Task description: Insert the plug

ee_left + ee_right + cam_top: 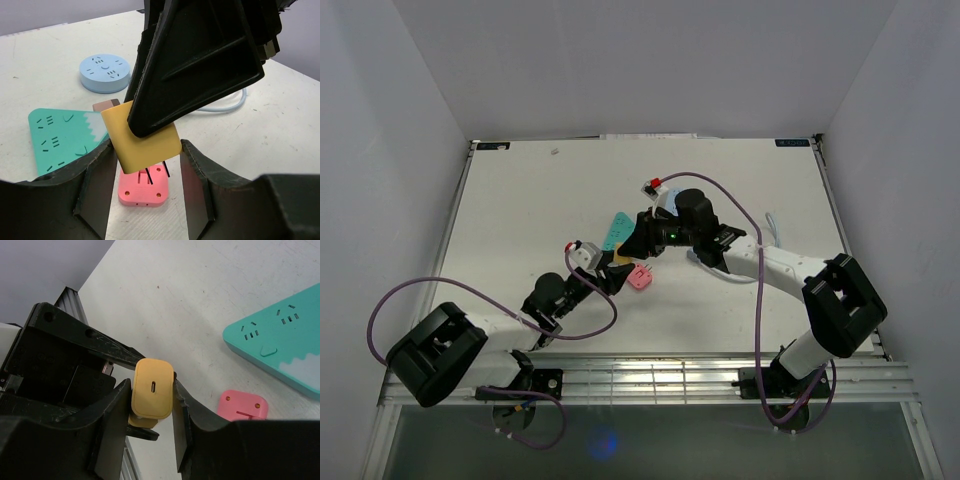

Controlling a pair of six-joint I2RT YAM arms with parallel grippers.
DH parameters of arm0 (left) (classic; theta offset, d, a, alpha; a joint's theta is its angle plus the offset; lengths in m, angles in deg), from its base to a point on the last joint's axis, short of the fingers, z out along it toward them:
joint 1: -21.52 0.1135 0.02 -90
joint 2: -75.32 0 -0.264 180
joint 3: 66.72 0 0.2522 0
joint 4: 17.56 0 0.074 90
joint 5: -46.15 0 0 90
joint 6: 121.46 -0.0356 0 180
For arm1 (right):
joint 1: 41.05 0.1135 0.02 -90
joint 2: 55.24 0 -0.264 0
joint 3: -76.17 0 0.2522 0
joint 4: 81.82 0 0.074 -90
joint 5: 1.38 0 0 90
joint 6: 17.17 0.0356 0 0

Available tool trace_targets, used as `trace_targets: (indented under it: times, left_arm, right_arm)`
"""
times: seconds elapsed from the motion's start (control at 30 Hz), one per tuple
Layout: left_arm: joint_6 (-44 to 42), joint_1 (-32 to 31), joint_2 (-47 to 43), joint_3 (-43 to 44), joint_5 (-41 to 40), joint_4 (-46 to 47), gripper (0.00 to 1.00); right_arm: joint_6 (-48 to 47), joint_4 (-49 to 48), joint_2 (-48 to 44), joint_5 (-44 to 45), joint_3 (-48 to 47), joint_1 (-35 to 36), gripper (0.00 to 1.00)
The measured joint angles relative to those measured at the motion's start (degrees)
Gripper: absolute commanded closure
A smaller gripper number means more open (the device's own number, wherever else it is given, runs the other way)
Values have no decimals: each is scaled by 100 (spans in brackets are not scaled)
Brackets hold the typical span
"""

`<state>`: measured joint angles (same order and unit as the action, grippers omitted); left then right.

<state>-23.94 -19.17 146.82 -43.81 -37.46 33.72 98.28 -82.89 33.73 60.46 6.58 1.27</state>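
A yellow plug (145,142) hangs above the table, its two black prongs pointing down over a pink socket block (142,192). My right gripper (152,390) is shut on the plug's long sides, and the plug's port face (153,387) looks at its camera. My left gripper (150,150) holds the same plug across its width, with both fingers touching its edges. In the top view the two grippers meet at the plug (619,263), the left gripper (609,273) on its left and the right gripper (634,250) on its right. The pink block (640,279) lies flat just to the right.
A teal power strip (60,137) (615,230) lies left of and beyond the pink block. A round light-blue socket disc (105,72) sits farther back. A white cable (227,105) loops to the right. Purple arm cables (590,330) trail over the table.
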Motion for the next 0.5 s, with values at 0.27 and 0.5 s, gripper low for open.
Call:
trace_targets:
  times: [0.27,0.5]
  left_arm:
    - [140,-15,-144,-44,-155,94,22]
    - [658,-15,-719,-50,-457,-166,3]
  right_arm:
    - [-44,-26,-420,551,352,-363,92]
    - [-153,24,-671,1971,616,-970,92]
